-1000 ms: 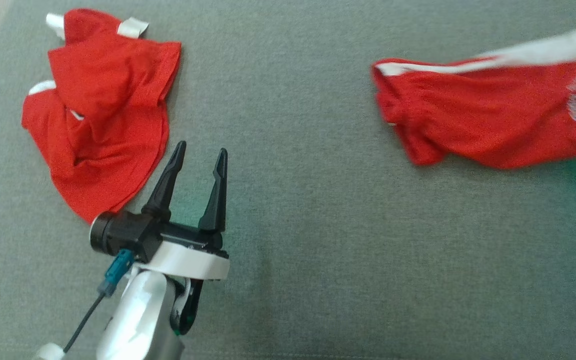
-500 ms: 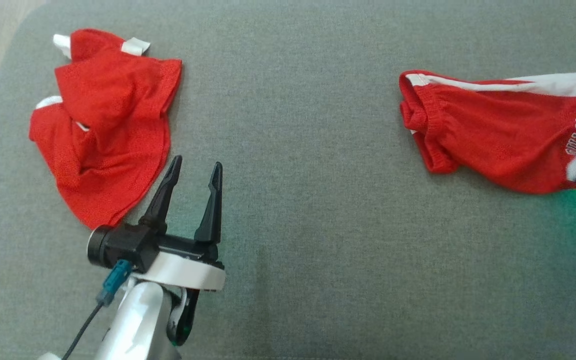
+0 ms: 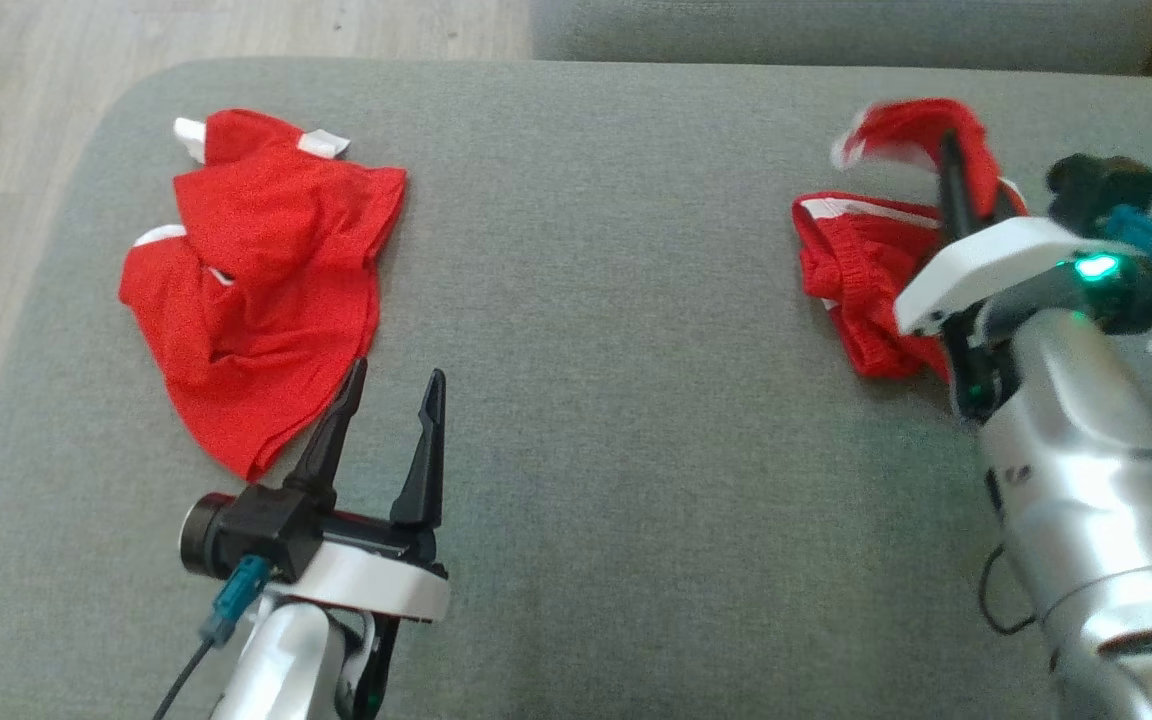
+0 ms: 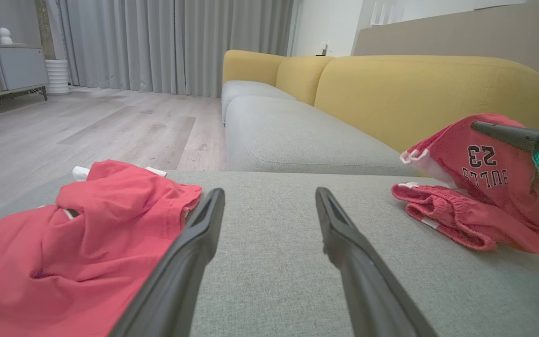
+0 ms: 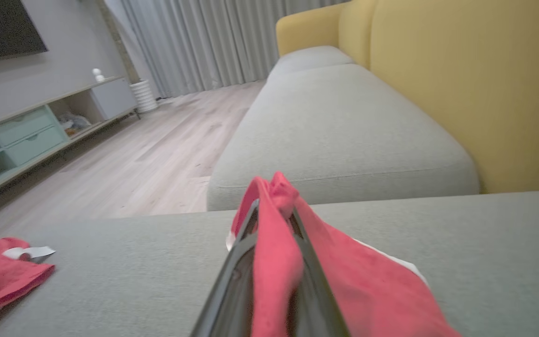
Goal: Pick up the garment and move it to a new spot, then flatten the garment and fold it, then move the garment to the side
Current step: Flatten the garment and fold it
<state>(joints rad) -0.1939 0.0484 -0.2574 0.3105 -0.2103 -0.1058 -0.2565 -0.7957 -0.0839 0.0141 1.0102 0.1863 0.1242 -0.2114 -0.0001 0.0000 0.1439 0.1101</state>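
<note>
The garment (image 3: 851, 290), red shorts with a white side stripe and a "BULLS 23" print (image 4: 484, 182), lies at the right of the grey cushion. One end of it is lifted and pinched in my right gripper (image 3: 948, 150), which is shut on the cloth (image 5: 367, 281). The fabric drapes over both fingers of the right gripper (image 5: 274, 208). My left gripper (image 3: 396, 372) is open, low over the cushion, with nothing between its fingers (image 4: 269, 194). Its left fingertip is beside the hem of a second red garment (image 3: 256, 290).
The second red garment (image 4: 87, 234) lies crumpled at the cushion's left, near its rounded edge (image 3: 86, 170). Wooden floor (image 3: 16, 120) is beyond that edge. A yellow sofa backrest (image 4: 414, 93) and another grey cushion (image 5: 335, 121) stand behind. Bare cushion (image 3: 596, 330) separates the two garments.
The head camera has tilted, shifting the whole picture. My right arm has come into view, raising one end of the shorts, which lay stretched out before. The left gripper stays open.
</note>
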